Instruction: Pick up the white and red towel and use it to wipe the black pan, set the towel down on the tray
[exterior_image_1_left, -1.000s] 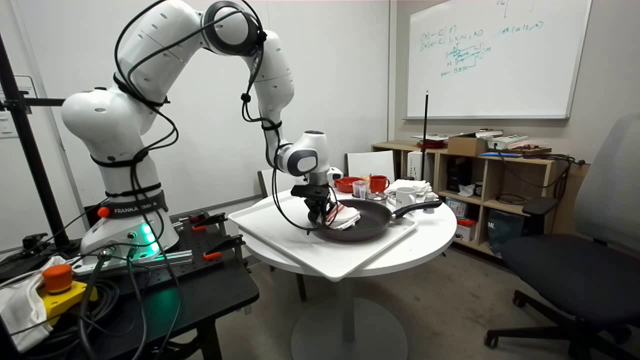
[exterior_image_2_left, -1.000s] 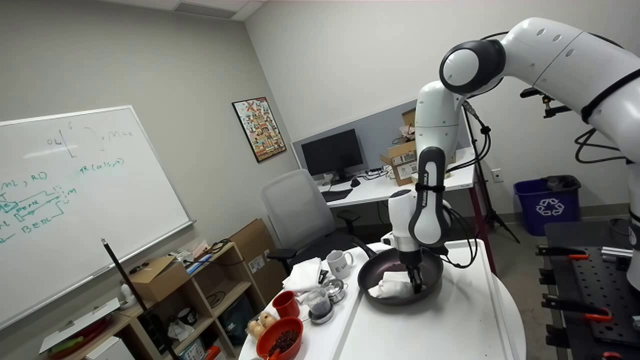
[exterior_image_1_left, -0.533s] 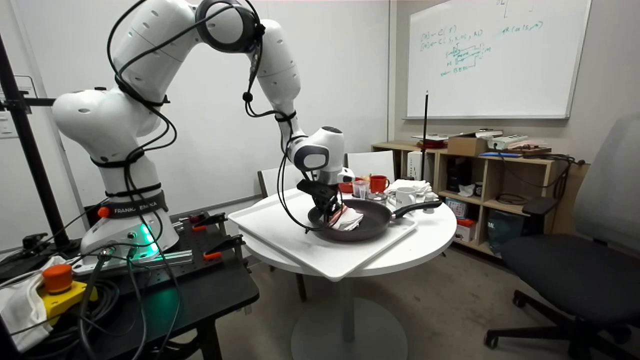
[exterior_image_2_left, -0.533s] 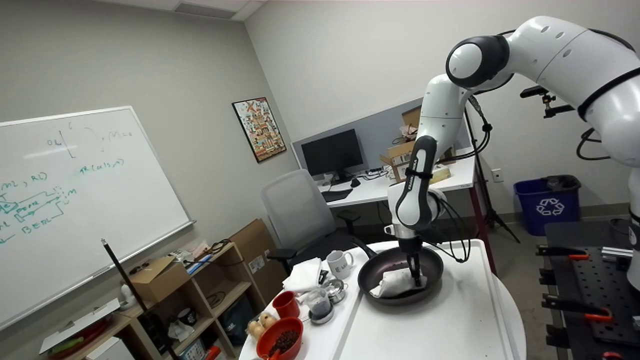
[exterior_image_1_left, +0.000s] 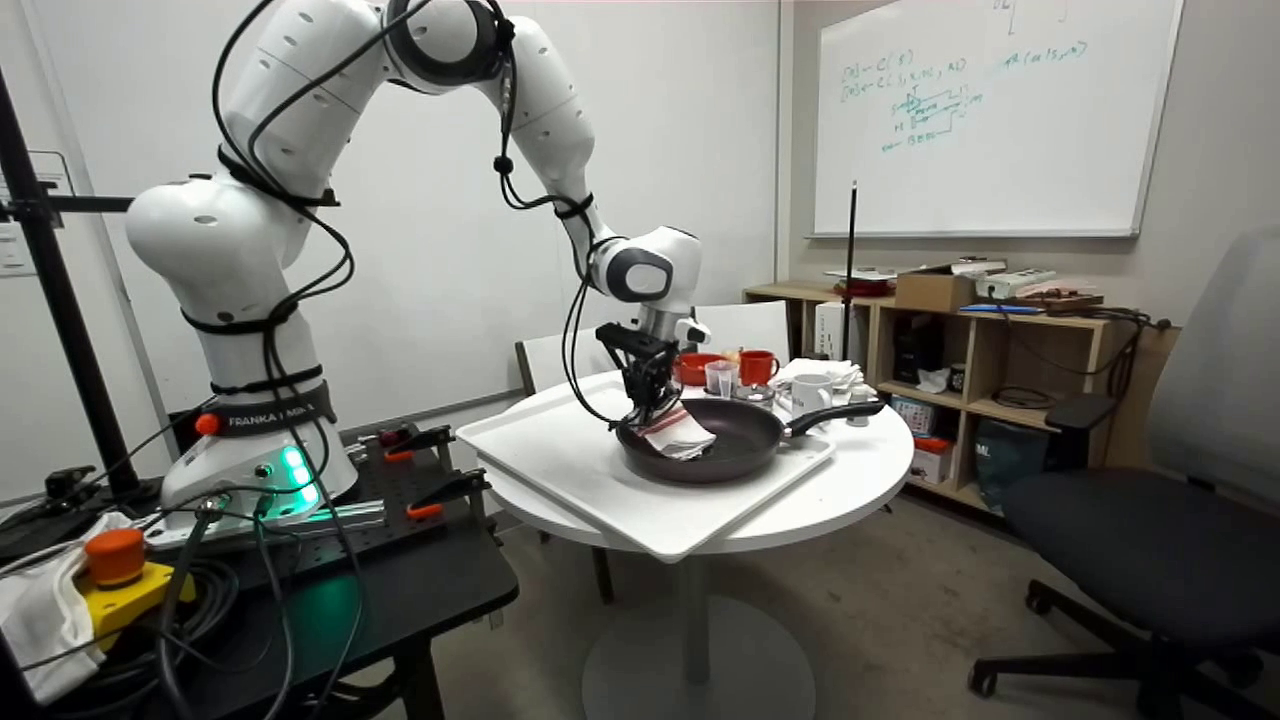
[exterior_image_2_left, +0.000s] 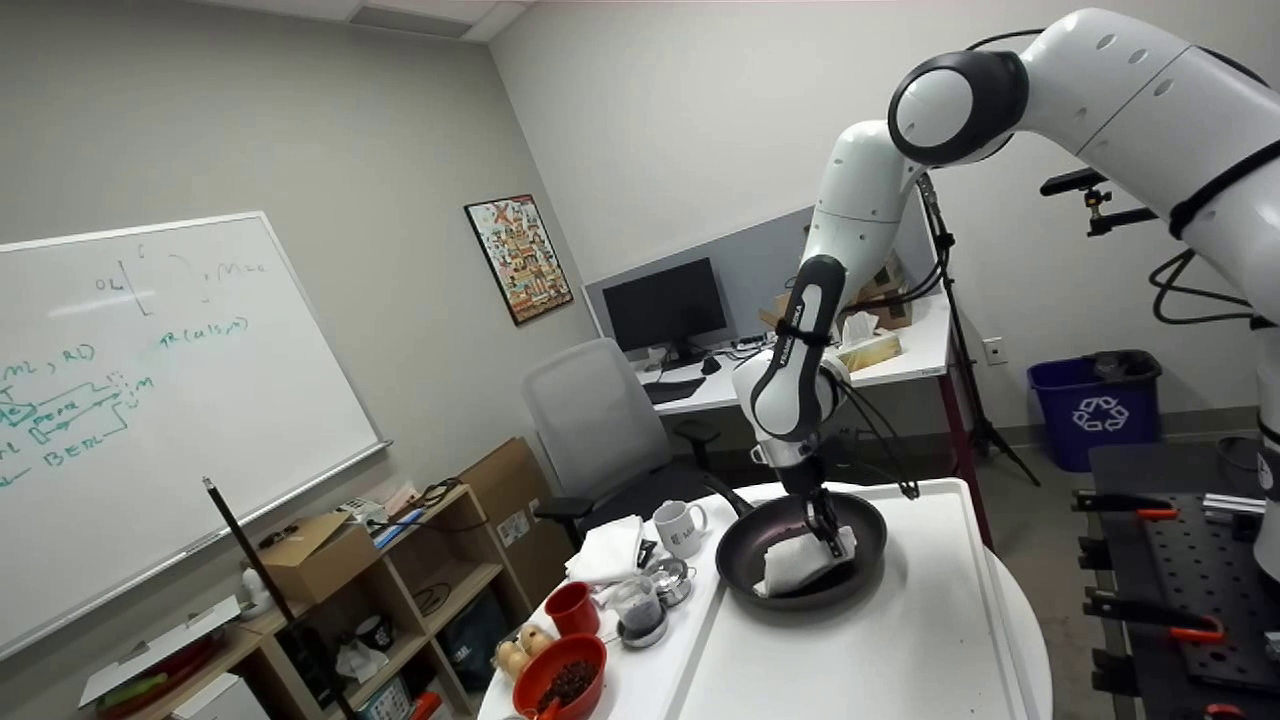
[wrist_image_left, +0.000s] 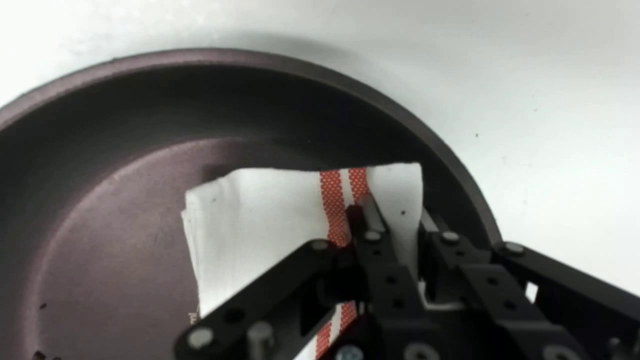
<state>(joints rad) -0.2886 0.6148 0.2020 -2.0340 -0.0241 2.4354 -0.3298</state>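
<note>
Gripper (wrist_image_left: 400, 211) clamped on towel (wrist_image_left: 265, 220), toward two o'clock inside black pan (wrist_image_left: 115, 240), wrist view. Grasp done; lifting seemingly underway; set-down on tray (exterior_image_2_left: 850, 660) yet to come.

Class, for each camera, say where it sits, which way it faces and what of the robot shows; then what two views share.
Wrist view: on the wrist, facing down into the black pan; only the gripper shows, shut on the towel.
An exterior view: set back from the round table, facing it and a whiteboard; base, arm and gripper show.
An exterior view: on the side of the red bowl, tilted, facing tray and monitor; arm and gripper show.
Shared by both exterior views: black pan, tray, whiteboard.
</note>
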